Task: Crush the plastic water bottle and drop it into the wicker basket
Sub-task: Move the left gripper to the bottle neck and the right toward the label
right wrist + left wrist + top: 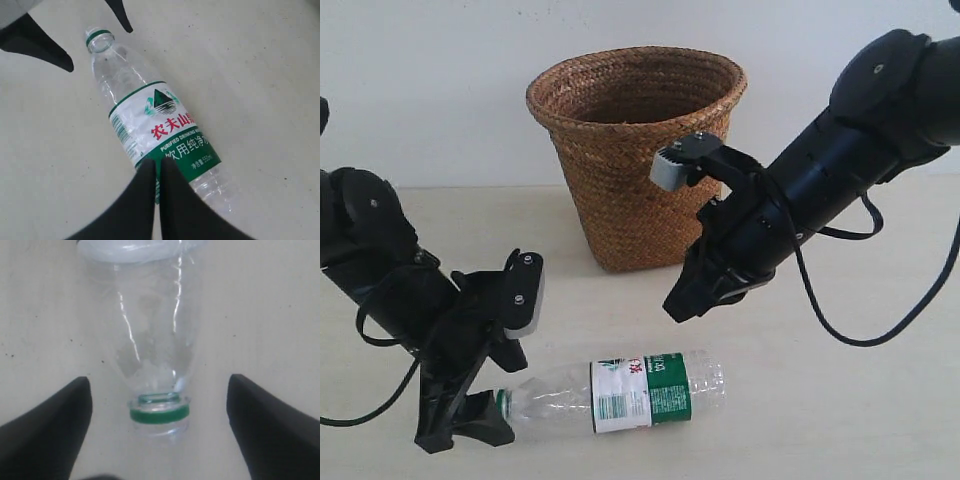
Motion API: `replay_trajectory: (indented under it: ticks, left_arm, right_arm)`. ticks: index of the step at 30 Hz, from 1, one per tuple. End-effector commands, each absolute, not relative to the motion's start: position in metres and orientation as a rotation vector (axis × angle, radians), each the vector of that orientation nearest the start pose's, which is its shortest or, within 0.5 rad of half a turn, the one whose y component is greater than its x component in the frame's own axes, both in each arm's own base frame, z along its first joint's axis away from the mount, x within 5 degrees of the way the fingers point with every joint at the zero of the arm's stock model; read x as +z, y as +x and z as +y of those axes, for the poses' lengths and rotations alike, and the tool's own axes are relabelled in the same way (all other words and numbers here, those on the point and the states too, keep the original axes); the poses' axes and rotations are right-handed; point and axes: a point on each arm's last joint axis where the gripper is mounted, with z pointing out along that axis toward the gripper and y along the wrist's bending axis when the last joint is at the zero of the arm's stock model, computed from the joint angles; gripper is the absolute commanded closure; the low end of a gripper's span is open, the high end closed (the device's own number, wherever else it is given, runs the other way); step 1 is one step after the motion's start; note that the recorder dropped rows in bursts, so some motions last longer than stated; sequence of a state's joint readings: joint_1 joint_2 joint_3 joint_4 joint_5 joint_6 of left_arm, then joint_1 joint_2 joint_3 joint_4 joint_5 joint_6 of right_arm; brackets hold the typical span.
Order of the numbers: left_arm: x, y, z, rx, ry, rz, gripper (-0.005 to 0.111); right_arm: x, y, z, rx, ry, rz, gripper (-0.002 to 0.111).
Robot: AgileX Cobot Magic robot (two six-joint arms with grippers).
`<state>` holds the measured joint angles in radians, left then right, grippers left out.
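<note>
The plastic water bottle (620,392) lies on its side on the table, clear with a green-and-white label, its green-ringed neck pointing left. It looks uncrushed. My left gripper (478,420) is open at table level, and its fingers flank the bottle neck (159,412) without touching it. My right gripper (680,305) hangs shut a little above the bottle's labelled middle (165,125), holding nothing. Behind the bottle, the wicker basket (635,150) stands upright with its mouth open.
The left gripper's black fingers (47,47) show beside the bottle's mouth in the right wrist view. A black cable (840,320) loops under the right arm. The pale table (840,420) meets a white wall behind the basket.
</note>
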<state>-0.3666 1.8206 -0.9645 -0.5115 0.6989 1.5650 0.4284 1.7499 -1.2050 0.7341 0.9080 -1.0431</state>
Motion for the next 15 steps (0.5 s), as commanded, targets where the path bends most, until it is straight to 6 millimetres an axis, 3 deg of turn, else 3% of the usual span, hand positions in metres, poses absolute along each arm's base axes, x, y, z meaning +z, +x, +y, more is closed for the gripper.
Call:
replay_trajectory:
  ticks: [1,4,11,15]
  left_arm:
    - [0.131,0.292,-0.143,-0.294,1.991,2.03,0.038]
    - [0.12,0.296,-0.143,-0.269,1.981,2.043,0.04]
    - [0.116,0.298,-0.145,-0.282,1.932,2.058,0.048]
    - [0.116,0.298,-0.145,-0.278,1.939,2.052,0.076]
  right_arm:
    - [0.225,0.301,0.19,0.728,-1.363,2.312,0.108]
    - [0.22,0.303,0.191,0.731,-1.364,2.326,0.108]
    - [0.205,0.306,0.193,0.74,-1.36,2.364,0.108]
    - [0.197,0.31,0.194,0.736,-1.325,2.391,0.108]
